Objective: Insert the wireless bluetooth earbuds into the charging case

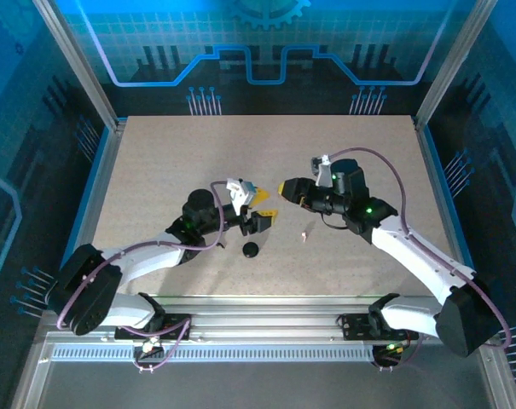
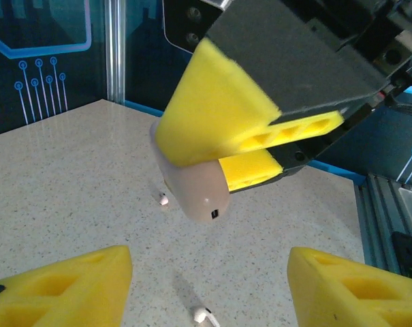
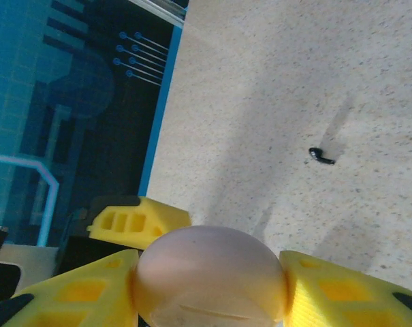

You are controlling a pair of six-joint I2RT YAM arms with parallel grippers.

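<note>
My right pincer (image 1: 285, 188) grips the pale pink case (image 3: 209, 272) by its sides, clear of the table (image 1: 155, 170), with its rounded end facing my left pincer (image 2: 206, 281). That one hangs just in front, fingers apart and nothing between them. The case looks shut, though the seam is too blurred for me to be sure. So the job now, I reckon, is the lid: keep the right grip firm and level, bring the left fingers slowly onto the top half only, and avoid knocking the smooth shell loose. A pale earbud (image 2: 163, 199) lies on the table below the case, a second earbud (image 2: 204, 315) nearer my left fingers, and a black earbud (image 3: 321, 157) well apart. A black disc (image 1: 251, 250) sits by my left arm. The table is speckled beige, flat and slightly glossy, with blue printed walls (image 1: 266, 34) and metal posts (image 1: 74, 60) around it
</note>
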